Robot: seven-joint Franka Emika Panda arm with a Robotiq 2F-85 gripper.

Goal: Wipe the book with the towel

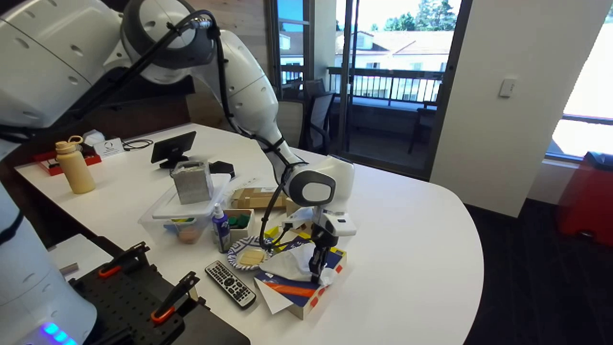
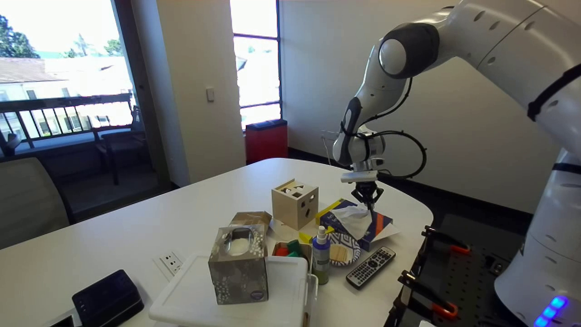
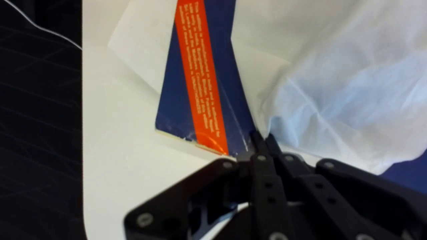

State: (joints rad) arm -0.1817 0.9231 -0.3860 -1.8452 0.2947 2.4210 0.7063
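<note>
The dark blue book (image 1: pixel 306 298) lies flat and thick on the table, with an orange stripe and yellow parts. It also shows in an exterior view (image 2: pixel 333 221) and in the wrist view (image 3: pixel 171 110). The thin white towel (image 1: pixel 293 263) lies crumpled over the middle of the book, as an exterior view (image 2: pixel 353 219) and the wrist view (image 3: pixel 347 110) show. My gripper (image 3: pixel 262 135) points down at the book's edge, shut on a corner of the towel. In both exterior views the gripper (image 1: pixel 317 277) (image 2: pixel 371 208) is low over the book. The towel hides much of the cover.
A black remote (image 1: pixel 231 283) and a patterned plate (image 1: pixel 232 259) lie beside the book. A purple spray bottle (image 2: pixel 321 256), a wooden cube (image 2: pixel 290 210) and a lidded plastic box (image 2: pixel 181 290) bearing a tissue box (image 2: pixel 240 277) stand nearby. The table's edge (image 3: pixel 83 133) shows in the wrist view.
</note>
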